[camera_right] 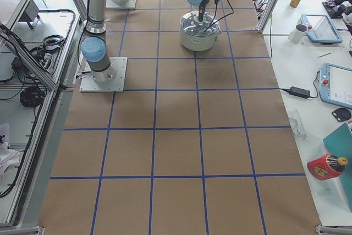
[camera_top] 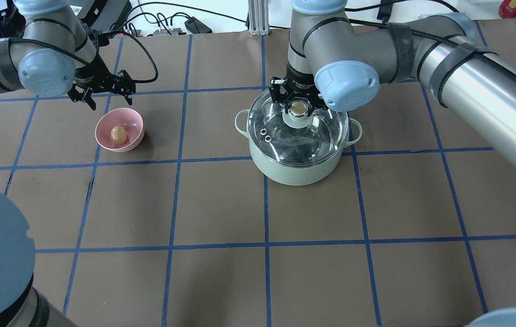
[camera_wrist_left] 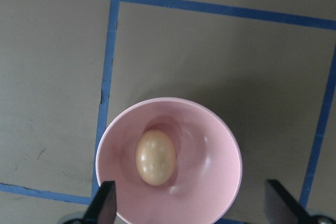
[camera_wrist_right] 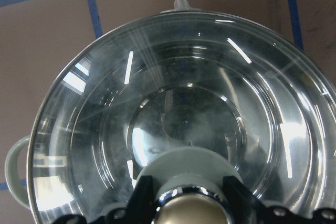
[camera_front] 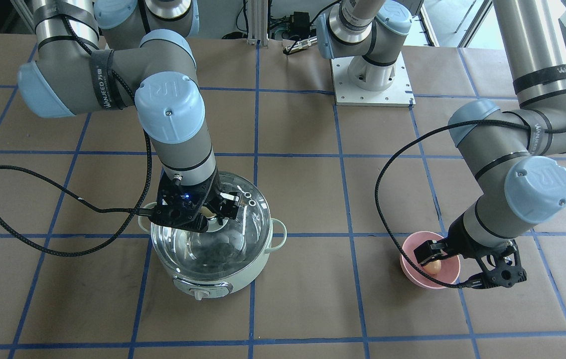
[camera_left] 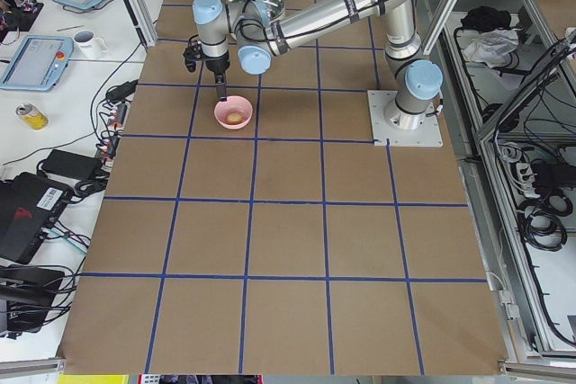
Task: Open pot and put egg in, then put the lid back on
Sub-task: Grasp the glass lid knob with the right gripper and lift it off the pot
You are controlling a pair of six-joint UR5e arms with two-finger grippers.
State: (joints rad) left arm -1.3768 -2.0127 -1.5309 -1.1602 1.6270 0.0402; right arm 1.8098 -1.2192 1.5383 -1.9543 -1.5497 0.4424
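**A:** Currently the right gripper (camera_wrist_right: 190, 203) looks clamped on the knob (camera_top: 298, 107), with the lid (camera_top: 305, 136) sitting on the pot (camera_top: 299, 175). Risks?

**B:** Knob's round and shiny. With an off-centre pinch the glass tilts on the lift, then catches the rim or slips out. A drop onto the table (camera_top: 221, 204) would likely break it.

**A:** Left side?

**B:** Left gripper (camera_wrist_left: 191, 208) is spread wide above the bowl (camera_wrist_left: 220, 182). Egg (camera_wrist_left: 155, 157) lies in the bottom, untouched. Bowl's curved and probably light, so the fingers could hit the wall and shove it, or the egg could roll out of the pinch. Too much squeeze cracks it.

**A:** Arm clash?

**B:** Well apart now. Both have to work at the pot, so the lid must be parked clear of the egg's path.
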